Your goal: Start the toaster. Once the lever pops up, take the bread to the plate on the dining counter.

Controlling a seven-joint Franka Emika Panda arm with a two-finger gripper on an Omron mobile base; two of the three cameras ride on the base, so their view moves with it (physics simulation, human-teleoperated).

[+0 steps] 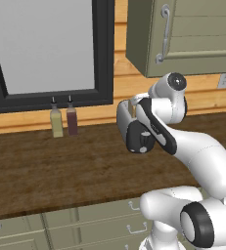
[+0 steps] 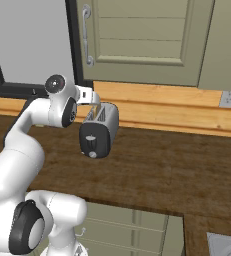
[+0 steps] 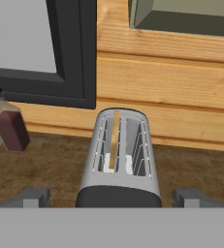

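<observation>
- Two dark fingertips (image 3: 36, 198) of the claw (image 3: 112, 199) stand spread wide at the bottom of the hand view, holding nothing, with the toaster between them and just beyond
- Nearest on the toaster (image 2: 99, 131) is its black end face, where the lever (image 2: 92, 154) sits high as a small pale tab
- Further in, the bread (image 3: 114, 140) stands upright in the left slot, its top edge poking out
- Behind, the dark wood tabletop (image 1: 41, 166) carries two bottles (image 1: 64, 121) under the window (image 1: 46, 49)
- My guess: starting or waiting on the toaster is the step in hand; next, once the lever rises, the claw must drop over the slot and pinch the slice
</observation>
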